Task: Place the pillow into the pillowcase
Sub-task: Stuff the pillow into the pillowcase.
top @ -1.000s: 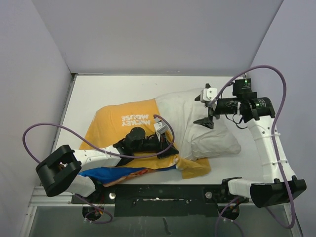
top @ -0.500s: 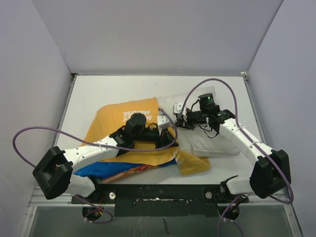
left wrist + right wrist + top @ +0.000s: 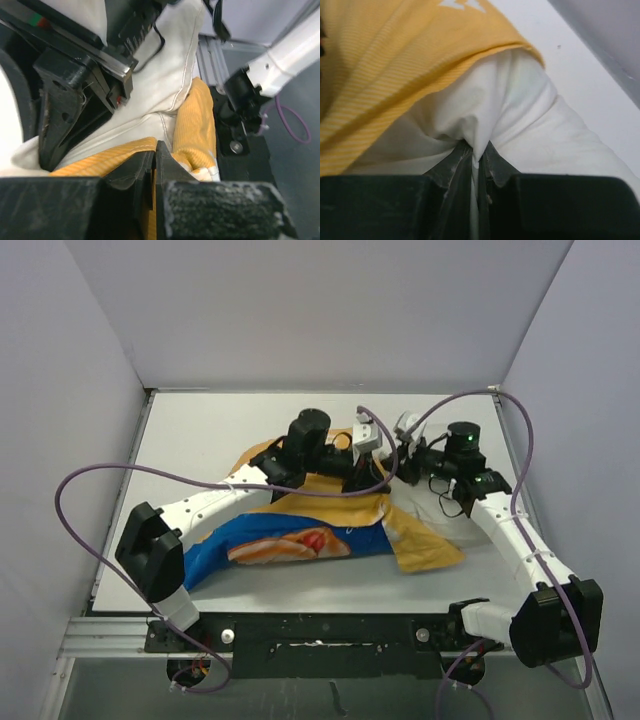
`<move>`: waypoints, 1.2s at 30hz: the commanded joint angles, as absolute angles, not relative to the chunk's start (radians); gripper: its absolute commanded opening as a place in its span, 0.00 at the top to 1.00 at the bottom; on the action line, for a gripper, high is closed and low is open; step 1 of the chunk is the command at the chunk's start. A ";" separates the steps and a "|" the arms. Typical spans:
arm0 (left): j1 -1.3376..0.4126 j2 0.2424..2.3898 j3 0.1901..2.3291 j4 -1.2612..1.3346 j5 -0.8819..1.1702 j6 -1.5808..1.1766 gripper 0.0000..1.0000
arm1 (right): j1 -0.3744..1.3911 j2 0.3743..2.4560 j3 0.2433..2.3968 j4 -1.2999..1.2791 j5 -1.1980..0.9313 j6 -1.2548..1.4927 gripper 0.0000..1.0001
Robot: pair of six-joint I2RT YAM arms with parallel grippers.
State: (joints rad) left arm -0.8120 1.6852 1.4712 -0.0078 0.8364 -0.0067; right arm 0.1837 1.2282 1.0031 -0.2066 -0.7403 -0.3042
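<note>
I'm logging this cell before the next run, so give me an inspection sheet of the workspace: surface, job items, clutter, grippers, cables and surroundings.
Surface: white table, no marks seen.
Job's things: pillow partly under the yellow side of the pillowcase.
Clutter: nothing seen.
Grippers: left gripper shut on the pillowcase; right gripper shut on a pinch of the pillow.
Cables: purple cables loop off both arms.
Surroundings: plain grey walls on three sides.

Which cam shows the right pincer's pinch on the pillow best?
Right wrist: the right pincer is shut on a fold of the pillow, under the pillowcase edge. Top external shows much of the pillow; left wrist shows pillow fabric, not the pinch.
</note>
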 commanded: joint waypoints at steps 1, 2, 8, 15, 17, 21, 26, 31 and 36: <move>-0.857 1.597 1.236 0.195 0.818 -0.021 1.00 | 0.326 1.226 0.859 -0.436 -0.921 -0.600 1.00; -0.866 1.575 1.152 0.248 0.798 -0.049 1.00 | 0.337 1.233 0.843 -0.497 -0.930 -0.684 1.00; -0.952 1.455 0.776 0.472 0.650 -0.182 1.00 | 0.376 1.309 0.876 -0.624 -0.913 -0.806 0.88; -0.969 1.112 0.632 0.301 0.353 -0.339 0.50 | 0.333 1.305 0.990 -0.933 -0.994 -1.066 0.55; -0.955 0.990 0.635 0.191 0.291 -0.418 0.36 | 0.293 1.254 0.999 -0.982 -1.047 -1.127 0.41; -0.905 0.829 0.733 -0.038 0.225 -0.544 0.31 | 0.192 1.159 1.000 -1.026 -1.117 -1.182 0.28; -0.867 0.929 1.045 -0.346 0.080 -0.581 0.38 | 0.141 1.101 0.973 -0.989 -1.145 -1.161 0.22; -0.885 1.242 1.404 -0.523 -0.098 -0.503 0.39 | 0.107 1.064 0.948 -0.847 -1.087 -0.997 0.20; -0.920 1.498 1.623 -0.572 -0.264 -0.401 0.38 | 0.078 1.049 0.914 -0.777 -1.049 -0.933 0.20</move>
